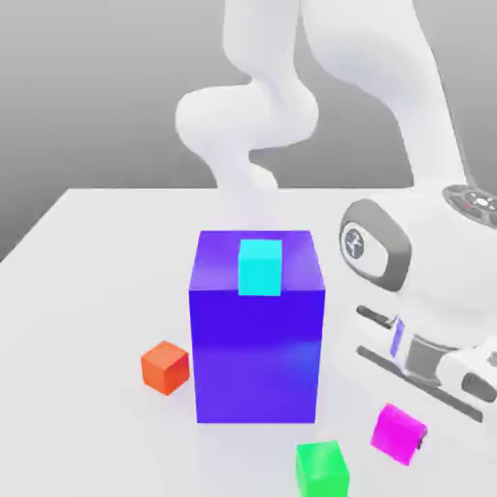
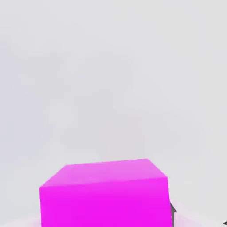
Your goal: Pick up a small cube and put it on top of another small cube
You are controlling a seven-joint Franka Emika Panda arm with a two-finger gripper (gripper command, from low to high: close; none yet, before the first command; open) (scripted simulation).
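The small magenta cube hangs slightly tilted, low over the white table near the front on the exterior view's right. My gripper comes down on it from above and is shut on it, with a dark fingertip against its right face. In the hand view the magenta cube sits close up between the fingers, a dark fingertip at its edge. The small green cube rests on the table just to the left of and in front of the magenta one, apart from it.
A big blue-purple block stands mid-table with a cyan cube on its top front edge. An orange cube lies to the block's left. The arm's white links rise at the right behind the gripper.
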